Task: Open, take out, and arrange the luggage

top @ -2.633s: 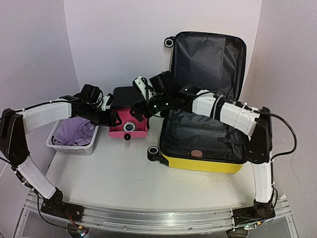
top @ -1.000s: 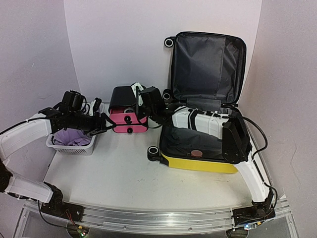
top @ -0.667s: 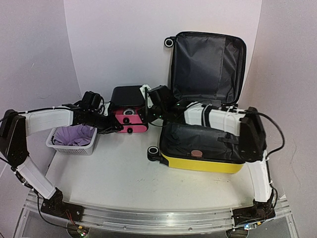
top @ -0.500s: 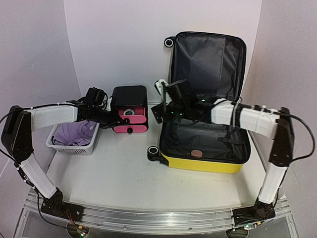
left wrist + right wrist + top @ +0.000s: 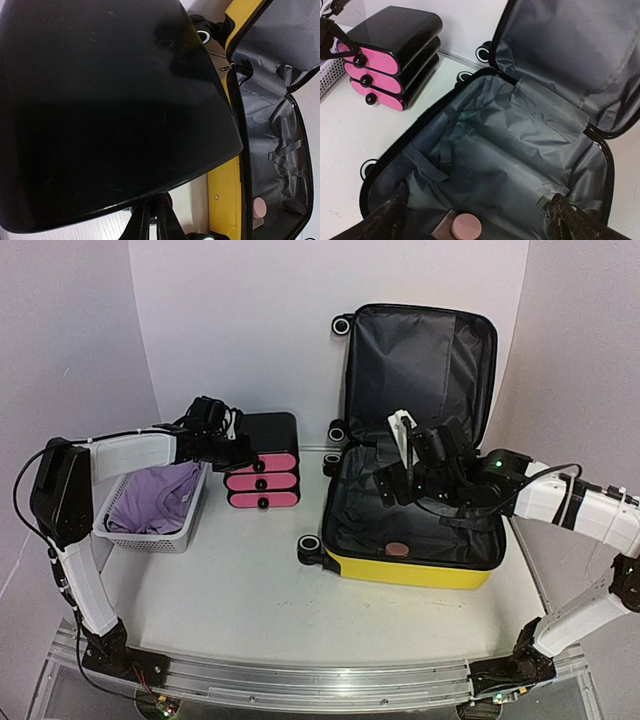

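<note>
Luggage (image 5: 400,570) sits open on the right half of the counter (image 5: 250,590), close to the right edge. The yellow base lies flat and the lid (image 5: 420,370) stands upright against the back edge, grey lining showing in both halves. A small pink round item (image 5: 467,225) lies in the base near its front wall.

Right gripper (image 5: 392,458) hovers over the back-left part of the open base, fingers spread wide, released, holding nothing.

Left gripper (image 5: 238,446) is at the front top of the black-and-pink drawer box (image 5: 262,475), back centre of the counter, just left of the luggage. Its wrist view is mostly the box's black top; the fingers (image 5: 145,225) show close together at the bottom edge — can't tell if clenched on anything.

White mesh basket (image 5: 150,535) with purple cloth (image 5: 150,495) sits at the left edge.
</note>
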### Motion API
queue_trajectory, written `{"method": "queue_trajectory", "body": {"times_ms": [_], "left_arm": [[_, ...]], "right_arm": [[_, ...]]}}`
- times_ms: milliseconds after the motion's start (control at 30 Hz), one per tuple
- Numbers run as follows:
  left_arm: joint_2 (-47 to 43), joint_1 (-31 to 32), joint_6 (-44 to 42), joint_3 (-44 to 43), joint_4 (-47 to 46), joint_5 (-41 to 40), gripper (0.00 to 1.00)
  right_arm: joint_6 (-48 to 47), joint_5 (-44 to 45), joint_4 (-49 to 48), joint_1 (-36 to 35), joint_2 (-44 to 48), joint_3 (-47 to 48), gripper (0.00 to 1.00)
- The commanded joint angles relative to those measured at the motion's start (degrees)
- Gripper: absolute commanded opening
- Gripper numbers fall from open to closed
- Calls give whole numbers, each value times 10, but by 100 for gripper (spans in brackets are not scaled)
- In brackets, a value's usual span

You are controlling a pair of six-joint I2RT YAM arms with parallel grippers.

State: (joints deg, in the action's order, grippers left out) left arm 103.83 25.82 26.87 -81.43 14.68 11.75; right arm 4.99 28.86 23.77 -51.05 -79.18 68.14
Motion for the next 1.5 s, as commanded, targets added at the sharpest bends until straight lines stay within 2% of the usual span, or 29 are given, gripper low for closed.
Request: {"method": "queue_trajectory", "body": {"times_ms": [0,100,167,300,433,500,600,733,833,1067,1467], "left_arm": [[16,1,-23,-41,-20,-21,9],[0,2,-26,-27,-20,-21,9],[-19,3,-28,-7,-20,-28,14],[-82,19,-38,58,-34,-65,38],[-104,40,-26,111,-46,-73,71],[-92,44,-12,123,-57,-68,76],[-64,48,-7,134,-95,-66,73],[-33,48,-21,161,-206,-64,61],[-9,48,-20,167,-261,-93,51],[17,50,-11,188,-328,-178,49],[55,53,-2,168,-338,-179,46]], "right_arm": [[19,30,10,1,42,-12,98],[23,32,12,1,48,-21,98],[25,32,12,1,46,-24,98],[30,19,13,1,37,-25,98],[32,14,13,1,24,-26,98],[33,12,11,1,19,-27,98],[36,8,10,1,12,-27,98],[51,-2,10,1,20,-34,98],[61,-7,11,1,38,-47,98],[78,22,33,1,96,-84,98],[78,40,41,1,133,-105,98]]}}
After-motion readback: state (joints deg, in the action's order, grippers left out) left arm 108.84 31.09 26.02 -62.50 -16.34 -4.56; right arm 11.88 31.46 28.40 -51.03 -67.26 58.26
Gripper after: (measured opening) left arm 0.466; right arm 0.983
